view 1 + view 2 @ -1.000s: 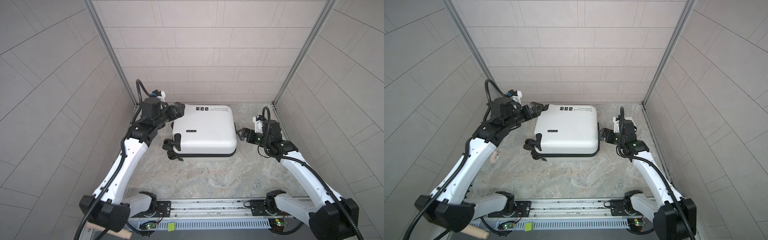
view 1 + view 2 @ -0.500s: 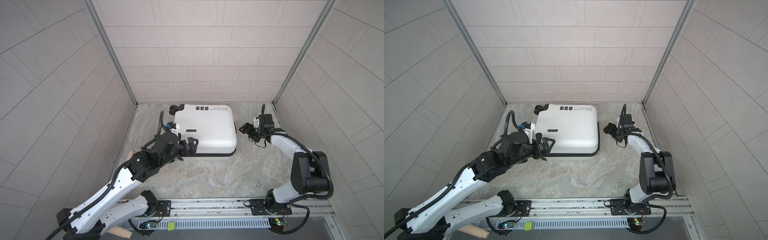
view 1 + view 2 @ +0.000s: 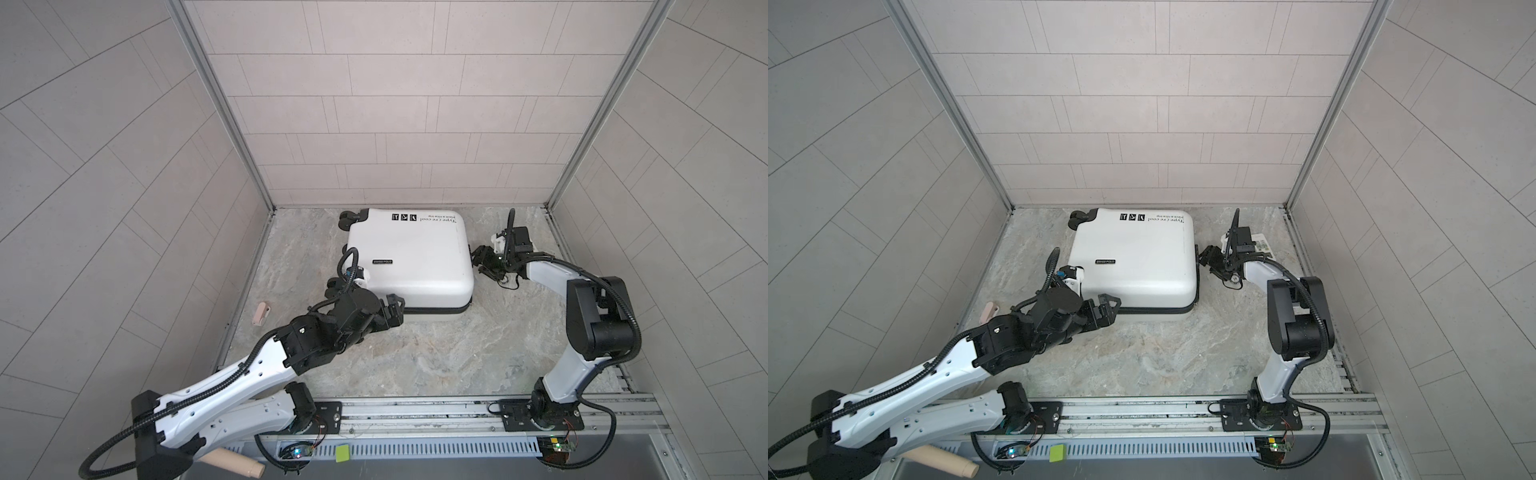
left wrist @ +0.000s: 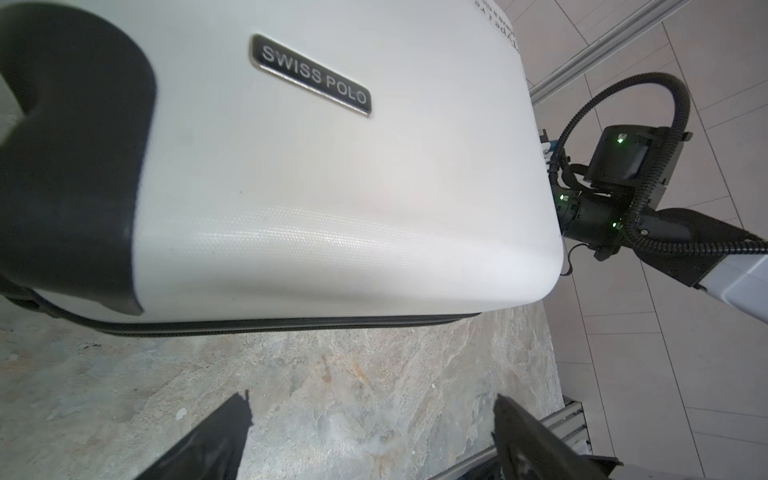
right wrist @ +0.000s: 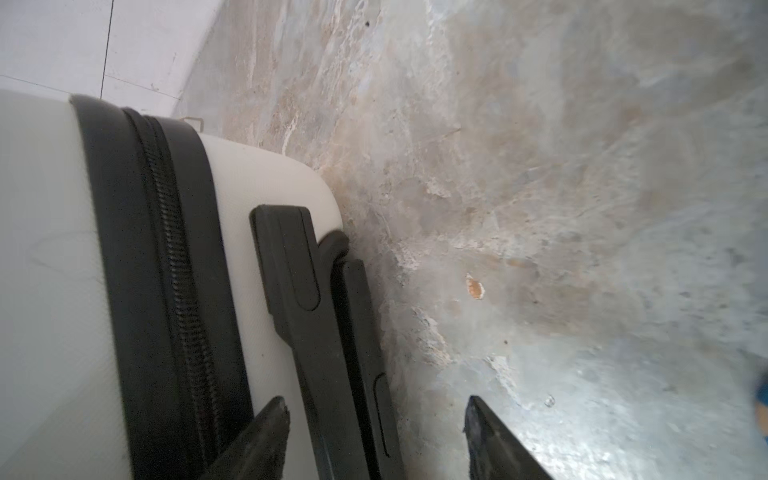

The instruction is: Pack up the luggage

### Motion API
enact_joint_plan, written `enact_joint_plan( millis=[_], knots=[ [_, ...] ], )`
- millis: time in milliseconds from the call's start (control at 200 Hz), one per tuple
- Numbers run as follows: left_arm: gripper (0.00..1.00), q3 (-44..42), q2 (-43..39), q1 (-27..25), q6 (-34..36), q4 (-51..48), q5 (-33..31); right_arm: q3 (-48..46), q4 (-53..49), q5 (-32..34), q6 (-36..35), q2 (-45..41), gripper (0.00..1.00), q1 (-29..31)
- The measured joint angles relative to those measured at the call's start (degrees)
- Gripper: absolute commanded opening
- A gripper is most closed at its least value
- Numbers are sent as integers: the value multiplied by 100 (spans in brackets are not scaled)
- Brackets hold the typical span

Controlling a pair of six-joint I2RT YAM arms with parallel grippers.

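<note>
The luggage (image 3: 409, 262) (image 3: 1133, 262) is a white hard-shell suitcase lying flat and zipped shut at the back of the stone floor. In both top views my left gripper (image 3: 395, 311) (image 3: 1111, 308) sits low at its front left corner, open. In the left wrist view the white shell (image 4: 311, 187) fills the frame, and only floor lies between the fingers of that gripper (image 4: 370, 415). My right gripper (image 3: 478, 261) (image 3: 1204, 259) is at the suitcase's right side. In the right wrist view its jaws (image 5: 376, 415) stand apart, straddling the black side handle (image 5: 324, 332) beside the zipper band (image 5: 174, 291).
Tiled walls close in at the back and on both sides. A small beige piece (image 3: 262, 312) lies by the left wall. A metal rail (image 3: 415, 411) runs along the front edge. A white remote control lies behind the right wrist.
My left arm swung from the suitcase's back left corner down to its front left corner. My right gripper moved in against the suitcase's right side and its jaws narrowed.
</note>
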Motion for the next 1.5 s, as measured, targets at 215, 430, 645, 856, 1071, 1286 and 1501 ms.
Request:
enact_joint_plan(
  millis=[215,430,645,856,1071,1286,1501],
  knots=[
    [100,-199,-157,74,22,85,-389,-70,343,-122,138,225,54,101],
    [100,-293,-149,669,111,389,-216,-442,1054,-188,402,153,35,170],
    [100,-415,203,992,125,693,136,-1045,1735,50,645,-186,18,348],
    [100,-415,573,1473,240,1021,424,-1600,2026,651,817,-645,11,769],
    [100,-348,859,2055,389,1478,831,-2124,2212,1349,1268,-1137,8,1233],
    [100,-136,1318,2564,610,1788,1060,-2706,2216,2214,1886,-1764,17,1943],
    [100,177,1862,2975,815,2074,1193,-2955,1609,2800,2118,-2173,73,2549]
  ],
)
